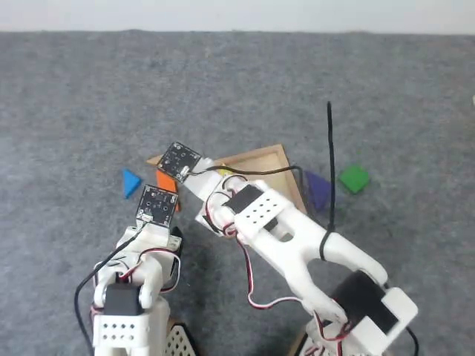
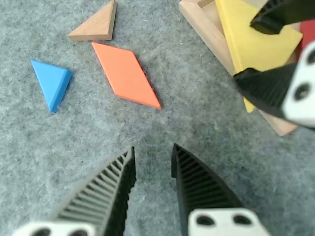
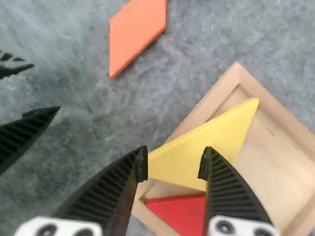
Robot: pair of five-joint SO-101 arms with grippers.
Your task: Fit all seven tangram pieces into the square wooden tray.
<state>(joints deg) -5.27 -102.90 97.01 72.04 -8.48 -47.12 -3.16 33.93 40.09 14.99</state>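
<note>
Grey felt tabletop (image 1: 371, 89); left gripper (image 2: 152, 157) spread near orange parallelogram (image 2: 125, 73), right gripper (image 3: 172, 164) spread over yellow triangle (image 3: 211, 137) at tray (image 3: 211, 101) corner.

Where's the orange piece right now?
In the high view the orange piece lies flat outside the wooden tray, just left of it, with the blue triangle on its other side.
</note>
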